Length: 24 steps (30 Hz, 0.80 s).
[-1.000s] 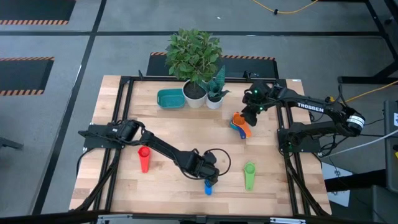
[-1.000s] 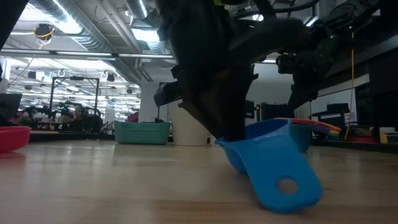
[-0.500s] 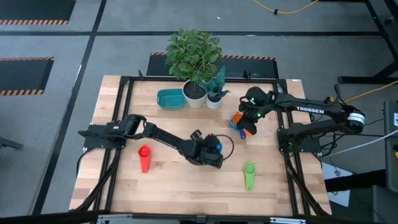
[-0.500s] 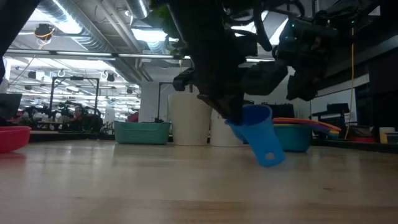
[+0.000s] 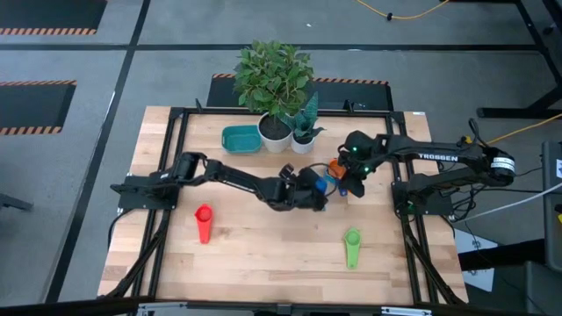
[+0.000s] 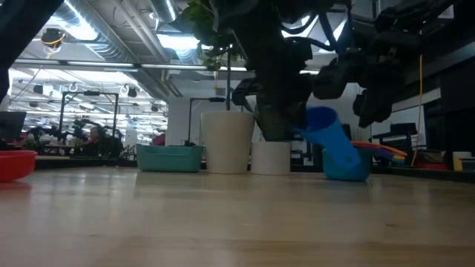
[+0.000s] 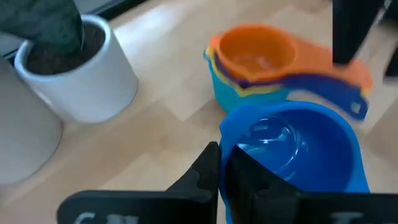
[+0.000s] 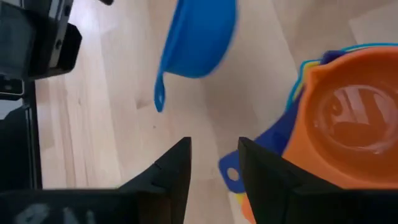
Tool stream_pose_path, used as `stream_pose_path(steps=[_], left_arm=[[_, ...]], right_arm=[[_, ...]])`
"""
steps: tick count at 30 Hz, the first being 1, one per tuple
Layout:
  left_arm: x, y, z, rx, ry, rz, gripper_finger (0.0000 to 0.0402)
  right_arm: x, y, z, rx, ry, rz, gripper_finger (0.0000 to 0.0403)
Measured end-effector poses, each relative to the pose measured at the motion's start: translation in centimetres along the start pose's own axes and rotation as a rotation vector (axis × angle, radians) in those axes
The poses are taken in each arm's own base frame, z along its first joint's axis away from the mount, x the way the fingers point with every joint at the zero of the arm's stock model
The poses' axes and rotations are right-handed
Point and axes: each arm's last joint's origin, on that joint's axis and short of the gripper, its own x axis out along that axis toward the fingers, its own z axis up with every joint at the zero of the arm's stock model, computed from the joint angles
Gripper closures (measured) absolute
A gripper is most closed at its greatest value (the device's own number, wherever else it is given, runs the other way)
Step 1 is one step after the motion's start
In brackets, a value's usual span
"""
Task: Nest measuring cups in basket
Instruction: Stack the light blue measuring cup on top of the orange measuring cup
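My left gripper (image 5: 318, 186) is shut on the blue cup (image 7: 292, 149), which hangs in the air right beside the nested stack (image 5: 339, 169). That stack stands on the table with the orange cup (image 7: 255, 53) on top, over dark blue, yellow and light blue cups. My right gripper (image 8: 214, 162) is open and hovers just over the stack, its fingers touching nothing. The red cup (image 5: 204, 222) and the green cup (image 5: 352, 246) lie apart on the table. The teal basket (image 5: 240, 139) rests near the far edge. My left gripper pinches the blue cup's rim wall (image 7: 225, 163), one finger outside the bowl and one finger (image 7: 252, 180) inside it. The cup (image 6: 330, 137) is lifted clear of the table and tilted, its handle (image 8: 159, 96) pointing down and away from the stack.
Two white plant pots (image 5: 275, 133) (image 5: 303, 142) stand between the basket and the stack, and leaves overhang them. The two arms are close together at the stack. Bare wood lies between the red and green cups and along the near edge.
My left gripper has lifted the blue cup off the table near the near edge and carried it up and toward the far right, up to the stack. The cup has turned as it went. My right gripper has shifted slightly toward the near edge, over the stack.
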Motion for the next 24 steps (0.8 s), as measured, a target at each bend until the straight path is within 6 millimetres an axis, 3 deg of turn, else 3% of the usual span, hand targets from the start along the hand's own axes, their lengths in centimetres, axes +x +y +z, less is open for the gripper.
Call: stream_pose_path(steps=[8, 24], left_arm=[[0.5, 0.7, 1.6, -0.045, -0.059, 0.014, 0.0397], [-2.1, 2.0, 4.8, -0.057, -0.160, 0.071, 0.0398]], right_arm=[[0.6, 1.1, -0.1, -0.028, 0.002, -0.052, 0.0267], [1.3, 3.2, 0.9, -0.121, -0.126, -0.054, 0.0267]])
